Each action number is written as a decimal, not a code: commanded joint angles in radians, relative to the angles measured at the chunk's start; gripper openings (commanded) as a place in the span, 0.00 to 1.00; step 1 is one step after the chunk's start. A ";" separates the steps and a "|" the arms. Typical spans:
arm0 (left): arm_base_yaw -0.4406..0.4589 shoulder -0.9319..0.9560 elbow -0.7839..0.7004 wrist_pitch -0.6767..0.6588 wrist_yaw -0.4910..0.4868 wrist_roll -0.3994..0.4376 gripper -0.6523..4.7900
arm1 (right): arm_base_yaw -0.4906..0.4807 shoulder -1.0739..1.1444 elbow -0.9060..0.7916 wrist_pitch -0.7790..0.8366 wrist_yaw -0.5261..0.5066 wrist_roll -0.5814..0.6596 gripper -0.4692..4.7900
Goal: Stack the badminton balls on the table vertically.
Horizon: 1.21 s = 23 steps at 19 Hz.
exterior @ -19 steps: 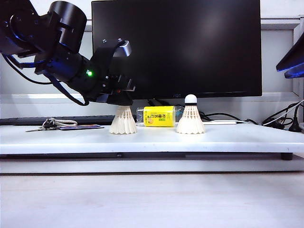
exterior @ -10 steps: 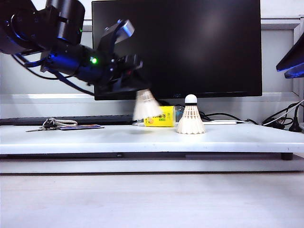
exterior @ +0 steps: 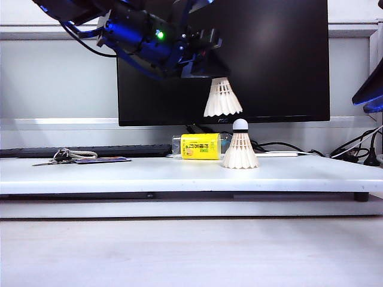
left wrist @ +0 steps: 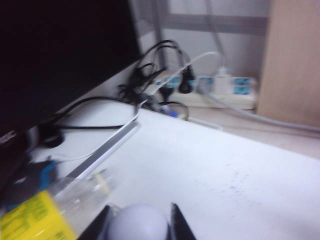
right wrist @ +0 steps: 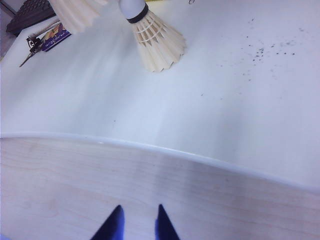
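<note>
One badminton ball (exterior: pixel 240 145) stands skirt down on the white table (exterior: pixel 179 173), its black-ringed cork tip up. The second badminton ball (exterior: pixel 222 98) hangs skirt down in the air, just above and slightly left of the standing one and clear of its tip. My left gripper (exterior: pixel 210 70) is shut on its cork, which shows in the left wrist view as a white dome (left wrist: pixel 137 225) between the two dark fingers. In the right wrist view my right gripper (right wrist: pixel 137 220) stands open and empty over the wooden surface in front of the table edge, well short of the standing ball (right wrist: pixel 155 40).
A clear bottle with a yellow label (exterior: pixel 200 146) lies behind and left of the standing ball. A large black monitor (exterior: pixel 269 60) fills the back. Keys and a card (exterior: pixel 106 160) lie at the table's left. Cables and a power strip (left wrist: pixel 225 85) are behind the table.
My left gripper has lifted the left ball off the table and carried it up and to the right, to above the standing ball. The right gripper has stayed put.
</note>
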 commanded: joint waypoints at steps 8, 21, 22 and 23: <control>-0.023 0.084 0.111 -0.002 0.005 0.003 0.34 | 0.001 -0.001 0.004 0.018 -0.029 0.001 0.26; -0.043 0.170 0.142 0.002 0.002 0.016 0.34 | 0.000 -0.001 0.004 0.019 -0.029 0.001 0.26; -0.048 0.179 0.145 0.002 0.001 0.024 0.34 | 0.001 -0.001 0.004 0.019 -0.029 0.001 0.26; -0.053 0.188 0.148 0.002 0.002 0.026 0.34 | 0.001 -0.001 0.004 0.019 -0.029 0.000 0.26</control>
